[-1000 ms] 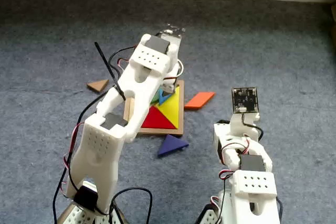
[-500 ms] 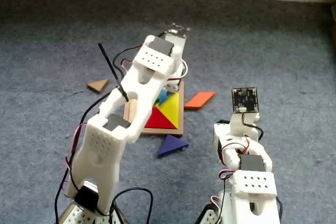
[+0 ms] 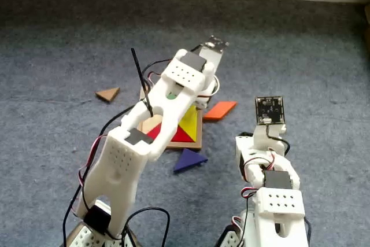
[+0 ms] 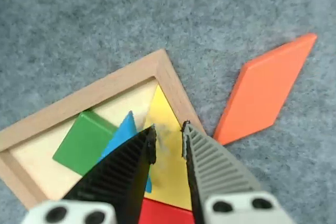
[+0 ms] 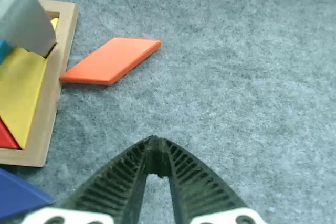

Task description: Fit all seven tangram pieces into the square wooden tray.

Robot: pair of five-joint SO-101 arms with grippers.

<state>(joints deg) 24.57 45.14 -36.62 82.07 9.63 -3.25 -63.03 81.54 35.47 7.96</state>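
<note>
The square wooden tray [image 4: 105, 84] holds a green square [image 4: 83, 141], a light blue triangle [image 4: 124, 134], a yellow triangle [image 4: 167, 174] and a red piece [image 4: 164, 214]. My left gripper [image 4: 168, 134] hovers over the yellow triangle near the tray's corner, open by a narrow gap with nothing in it. The orange parallelogram [image 4: 265, 87] lies on the carpet just outside that corner. In the high view the left arm [image 3: 185, 73] covers much of the tray [image 3: 186, 144]. My right gripper [image 5: 156, 144] is shut and empty above bare carpet, with the orange parallelogram [image 5: 110, 60] beyond it.
A dark blue triangle [image 3: 189, 159] lies on the carpet in front of the tray. A brown triangle [image 3: 107, 93] sits off to the tray's left. The right arm [image 3: 272, 183] stands at the lower right. Grey carpet lies open to the right and far side.
The left arm has swung right and outward, from over the tray's middle to its far right corner. The right arm has kept still.
</note>
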